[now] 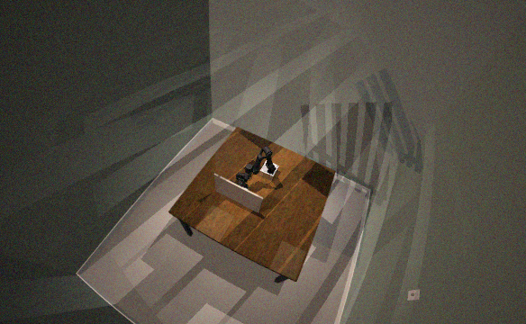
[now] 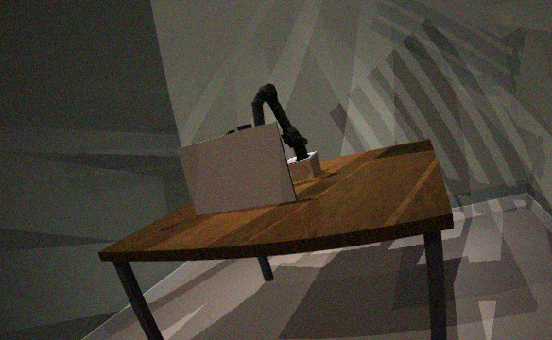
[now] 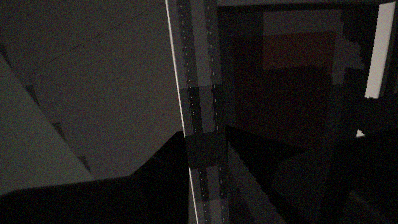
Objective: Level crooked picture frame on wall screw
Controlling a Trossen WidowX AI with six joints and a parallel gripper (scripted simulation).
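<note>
The picture frame shows only in the wrist view, as a grey side bar (image 3: 200,55) running top to bottom with a slight slant and a dark reddish picture (image 3: 300,55) to its right. My gripper (image 3: 202,135) is shut on this side bar, one black finger on each side of it. The upright panel (image 1: 238,193) (image 2: 238,172) (image 3: 110,75) stands on the table and hides the frame from the top and exterior views. The screw and the notched strip are not visible. Whether the frame is level I cannot tell.
The black arm (image 1: 267,153) (image 2: 267,91) rises from behind the panel and bends over toward a white box-like object. The wooden table (image 1: 281,220) (image 2: 375,189) carries both. Striped shadows cross the walls, and the wrist view is very dark.
</note>
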